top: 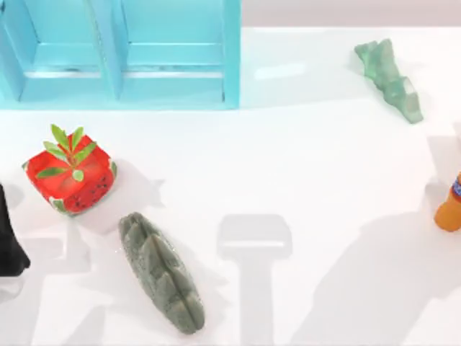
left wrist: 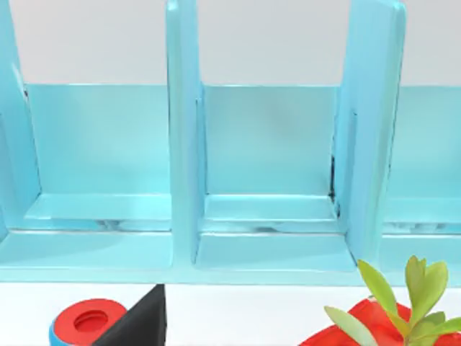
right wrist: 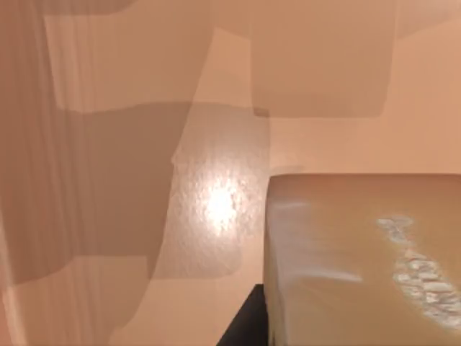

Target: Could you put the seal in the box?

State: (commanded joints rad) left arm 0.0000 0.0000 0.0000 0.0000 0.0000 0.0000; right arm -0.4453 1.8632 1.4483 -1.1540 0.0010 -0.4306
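My right wrist camera sat very close to the seal [right wrist: 360, 259], a tan-brown block that took up the lower corner of the frame. Its top face looked smooth and faintly glossy, with a patch of pale white markings [right wrist: 421, 277] running toward the frame's edge. The block's near vertical edge was rounded and slightly darker. A small dark wedge [right wrist: 245, 324] showed just beside the base of the block; I could not tell what it was. Behind the block lay a warm peach-toned surface [right wrist: 108, 216], crossed by several overlapping angular shadows. One bright, grainy highlight [right wrist: 220, 205] shone on that surface near the block's corner.
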